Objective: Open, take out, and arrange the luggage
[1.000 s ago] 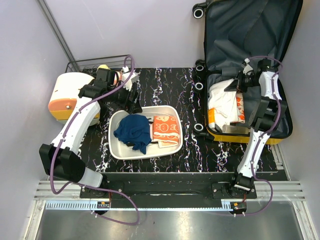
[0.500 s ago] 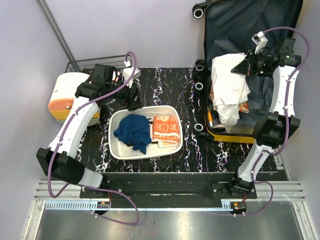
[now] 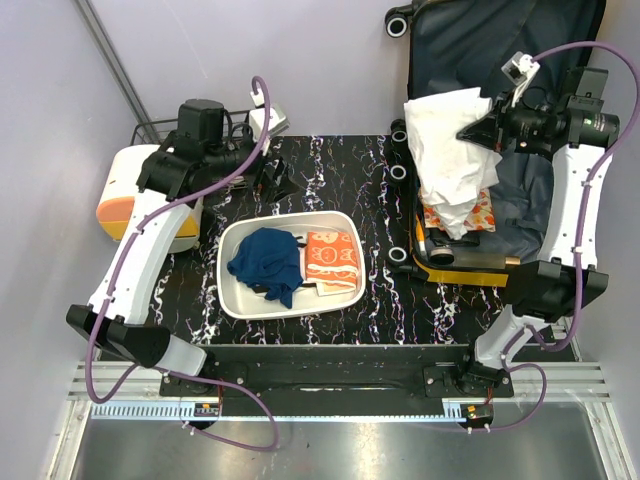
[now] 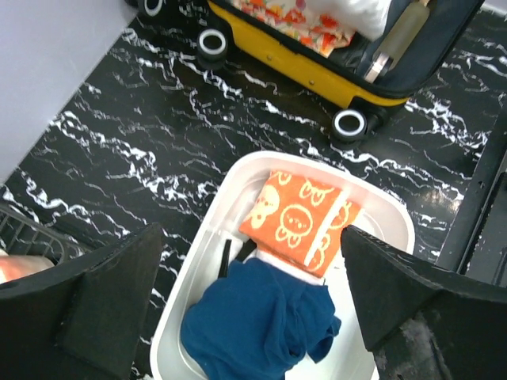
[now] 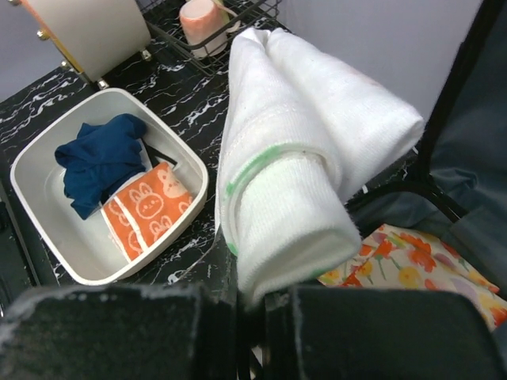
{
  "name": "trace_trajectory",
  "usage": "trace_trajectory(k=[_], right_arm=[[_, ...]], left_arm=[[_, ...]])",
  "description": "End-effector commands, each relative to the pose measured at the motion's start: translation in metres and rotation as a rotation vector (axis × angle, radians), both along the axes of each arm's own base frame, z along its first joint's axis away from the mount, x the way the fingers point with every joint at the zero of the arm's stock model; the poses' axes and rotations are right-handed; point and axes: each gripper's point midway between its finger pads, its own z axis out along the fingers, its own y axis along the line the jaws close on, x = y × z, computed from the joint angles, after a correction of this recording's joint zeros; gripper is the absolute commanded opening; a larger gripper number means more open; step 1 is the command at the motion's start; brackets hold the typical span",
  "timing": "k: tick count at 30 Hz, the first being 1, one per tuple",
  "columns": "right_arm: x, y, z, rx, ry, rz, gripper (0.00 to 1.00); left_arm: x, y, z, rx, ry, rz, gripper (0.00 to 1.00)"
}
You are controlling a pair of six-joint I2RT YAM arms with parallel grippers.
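Lifted out of the luggage (image 3: 455,272) over the last second, the white towel (image 3: 450,150) now hangs above the open case, pinched at its folded edge by the right gripper (image 3: 478,130), whose fingers (image 5: 158,332) press together on the thick terry. The height probably lets its drooping tail clear the rim on the way over. The case lies open at the right end of the worktop (image 3: 340,170), a glossy yellow hard shell with soft dark grey lining, its lid leaning back against the wall. A floral cloth (image 3: 480,212) remains inside. To its left the white tray (image 3: 232,290), smooth and round-cornered, holds a crumpled blue garment (image 3: 265,262) and a folded orange printed cloth (image 3: 333,258). The left gripper (image 4: 249,269) has risen above the tray, fingers spread wide, holding nothing, seemingly making room.
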Motion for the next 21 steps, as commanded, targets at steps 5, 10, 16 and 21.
trace_trajectory(k=[5,10,16,21], right_arm=[[-0.068,0.076,0.025,-0.096,-0.222,0.271,0.00],[-0.104,0.122,0.015,-0.128,-0.257,0.420,0.00],[-0.141,0.160,0.013,-0.137,-0.281,0.562,0.00],[-0.161,0.177,0.000,-0.193,-0.313,0.652,0.00]], left_arm=[[-0.025,-0.042,0.067,-0.126,-0.105,-0.134,0.99],[-0.048,-0.063,0.069,-0.158,-0.055,-0.193,0.99],[-0.062,-0.079,0.065,-0.163,-0.021,-0.228,0.99],[-0.074,-0.088,0.063,-0.167,-0.001,-0.278,0.99]])
